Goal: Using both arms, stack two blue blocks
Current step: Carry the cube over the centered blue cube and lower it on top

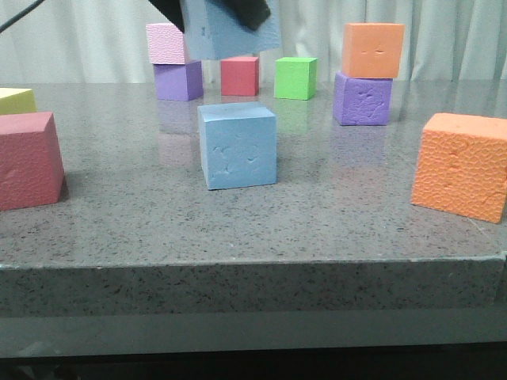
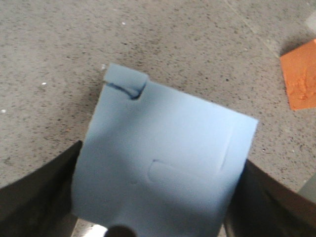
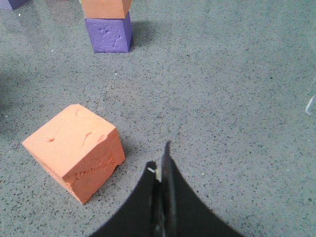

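Note:
One blue block [image 1: 238, 146] with dented faces rests on the grey table [image 1: 253, 237] near the middle. The other blue block [image 1: 230, 38] hangs high above it at the top edge of the front view, and my left gripper [image 1: 212, 11] is shut on it. In the left wrist view this held block [image 2: 173, 113] shows a nicked corner and fills the space between the black fingers [image 2: 44, 192] of the left gripper [image 2: 162, 154]. My right gripper [image 3: 160, 157] is shut and empty, over bare table beside an orange cube. It is out of the front view.
A big orange cube [image 1: 463, 166] [image 3: 74, 150] lies at the right. A red cube [image 1: 28, 158] and a yellow one [image 1: 16, 99] are at the left. Along the back stand pink on purple [image 1: 178, 79], red [image 1: 239, 75], green [image 1: 295, 77], and orange on purple [image 1: 363, 99] [image 3: 107, 32].

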